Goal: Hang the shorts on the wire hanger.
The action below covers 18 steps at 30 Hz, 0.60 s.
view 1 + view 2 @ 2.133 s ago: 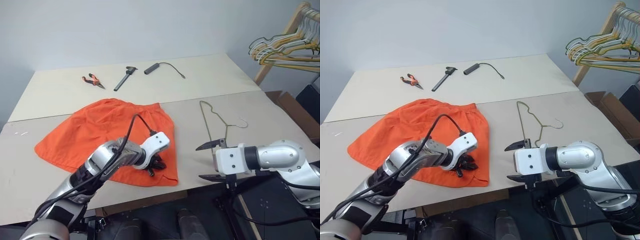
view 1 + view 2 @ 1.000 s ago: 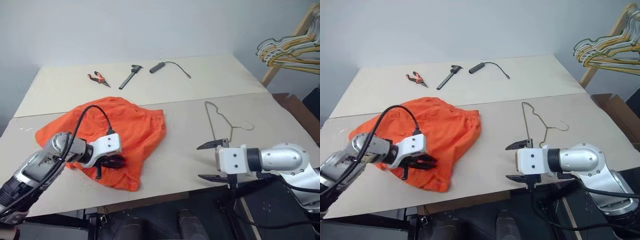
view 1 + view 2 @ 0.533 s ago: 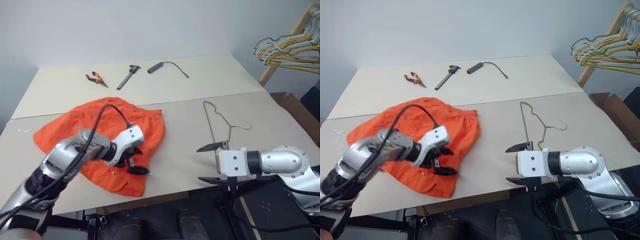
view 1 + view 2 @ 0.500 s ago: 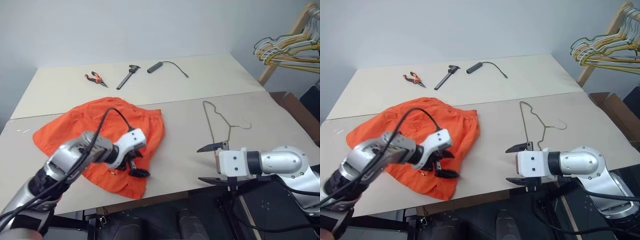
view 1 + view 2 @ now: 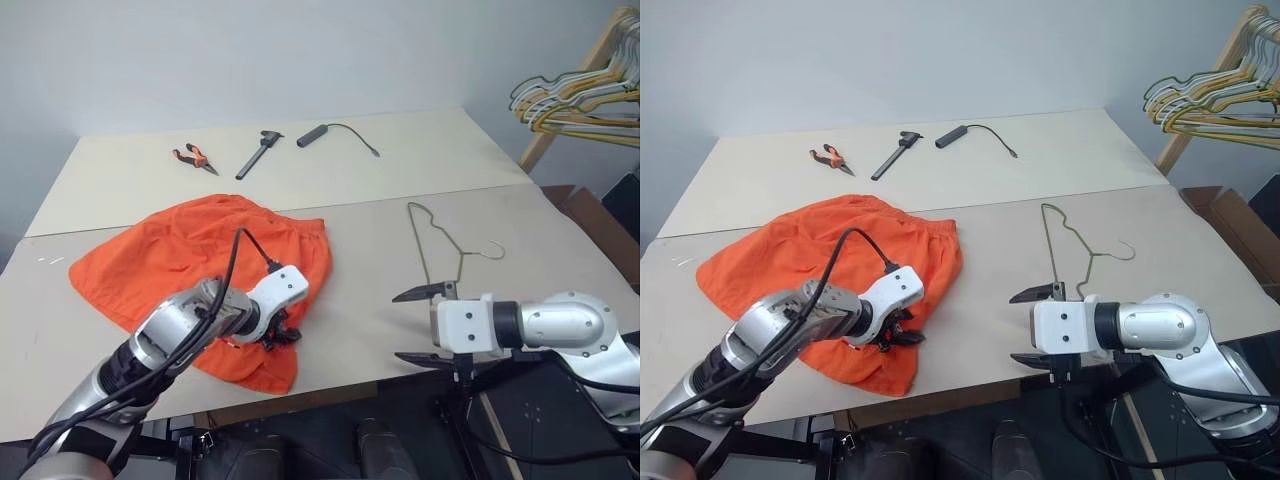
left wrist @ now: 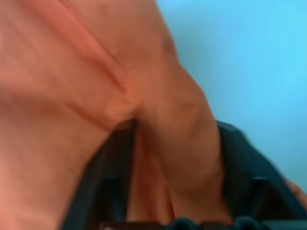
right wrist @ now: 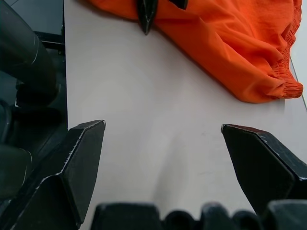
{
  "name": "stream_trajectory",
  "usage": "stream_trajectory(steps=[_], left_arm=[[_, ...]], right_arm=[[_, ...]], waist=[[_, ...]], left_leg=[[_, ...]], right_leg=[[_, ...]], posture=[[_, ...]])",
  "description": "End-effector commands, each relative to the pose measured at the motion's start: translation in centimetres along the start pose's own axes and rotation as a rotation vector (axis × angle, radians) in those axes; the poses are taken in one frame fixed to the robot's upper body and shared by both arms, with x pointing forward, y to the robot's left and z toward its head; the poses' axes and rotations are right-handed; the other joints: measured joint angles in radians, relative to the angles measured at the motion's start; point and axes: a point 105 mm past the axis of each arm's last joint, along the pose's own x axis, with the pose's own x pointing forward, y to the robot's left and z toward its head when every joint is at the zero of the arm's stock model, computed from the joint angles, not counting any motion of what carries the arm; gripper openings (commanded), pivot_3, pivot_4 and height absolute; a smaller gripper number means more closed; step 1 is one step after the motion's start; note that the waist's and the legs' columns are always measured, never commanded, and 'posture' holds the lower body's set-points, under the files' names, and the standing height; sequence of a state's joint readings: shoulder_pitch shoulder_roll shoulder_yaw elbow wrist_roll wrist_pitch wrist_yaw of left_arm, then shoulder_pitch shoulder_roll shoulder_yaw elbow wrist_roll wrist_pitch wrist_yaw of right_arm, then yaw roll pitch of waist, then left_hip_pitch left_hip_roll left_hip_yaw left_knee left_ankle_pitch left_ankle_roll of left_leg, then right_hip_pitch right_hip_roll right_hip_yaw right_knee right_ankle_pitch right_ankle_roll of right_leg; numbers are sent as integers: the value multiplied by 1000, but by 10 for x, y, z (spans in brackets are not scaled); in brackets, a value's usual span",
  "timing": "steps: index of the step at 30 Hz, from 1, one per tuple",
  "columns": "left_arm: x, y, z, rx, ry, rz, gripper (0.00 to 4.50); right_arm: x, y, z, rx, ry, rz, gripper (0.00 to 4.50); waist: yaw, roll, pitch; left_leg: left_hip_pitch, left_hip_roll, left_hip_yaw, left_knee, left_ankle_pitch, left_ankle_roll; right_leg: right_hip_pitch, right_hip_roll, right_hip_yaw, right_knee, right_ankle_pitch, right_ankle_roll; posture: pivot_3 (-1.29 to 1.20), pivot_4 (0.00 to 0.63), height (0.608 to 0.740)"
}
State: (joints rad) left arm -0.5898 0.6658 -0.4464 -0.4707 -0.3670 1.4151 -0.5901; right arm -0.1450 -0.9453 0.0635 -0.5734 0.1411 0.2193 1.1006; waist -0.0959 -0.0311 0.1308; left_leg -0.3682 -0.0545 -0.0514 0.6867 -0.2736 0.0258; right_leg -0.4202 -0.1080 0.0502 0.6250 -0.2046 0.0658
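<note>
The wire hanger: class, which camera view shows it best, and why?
The left eye view: the wire hanger lies on the table, hook in sight, only its near end hidden by the right gripper. The right eye view has its near end hidden too; the wrist views give the shorts instead.

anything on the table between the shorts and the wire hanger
No: in the left eye view only bare table lies between the shorts and the wire hanger.
</note>
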Motion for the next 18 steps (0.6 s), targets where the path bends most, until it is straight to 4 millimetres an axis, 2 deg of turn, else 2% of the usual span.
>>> stream_trajectory(steps=[1,4,7,10,18], left_arm=[[-4,2,-6,5,13,-3,1175],[-16,0,-14,85,8,-56,111],[-35,-8,-22,210,-18,-169,48],[-56,-6,-30,284,-46,-229,48],[-91,10,-35,339,-110,-212,48]], right_arm=[[0,-6,9,-40,-35,-23,4500],[4,-9,9,-48,-48,-28,4500],[11,-16,9,-68,-58,-41,4500],[29,-30,6,-148,-55,-96,4500],[99,-63,4,-415,-61,-196,4500]], waist=[[-1,0,0],[-5,0,0],[-7,0,0],[-2,0,0],[3,0,0]], left_leg=[[0,0,0,0,0,0],[0,0,0,0,0,-1],[0,1,0,-1,-1,-1],[0,1,1,-1,-1,-2],[-1,0,1,-1,0,-2]], right_leg=[[0,0,0,0,0,0],[-2,0,1,0,0,0],[-2,1,1,0,0,0],[-3,1,2,0,1,-1],[-4,1,1,0,1,-2]], posture=[[-173,96,740],[-166,94,740],[-155,91,740],[-136,86,740],[-52,78,740]])
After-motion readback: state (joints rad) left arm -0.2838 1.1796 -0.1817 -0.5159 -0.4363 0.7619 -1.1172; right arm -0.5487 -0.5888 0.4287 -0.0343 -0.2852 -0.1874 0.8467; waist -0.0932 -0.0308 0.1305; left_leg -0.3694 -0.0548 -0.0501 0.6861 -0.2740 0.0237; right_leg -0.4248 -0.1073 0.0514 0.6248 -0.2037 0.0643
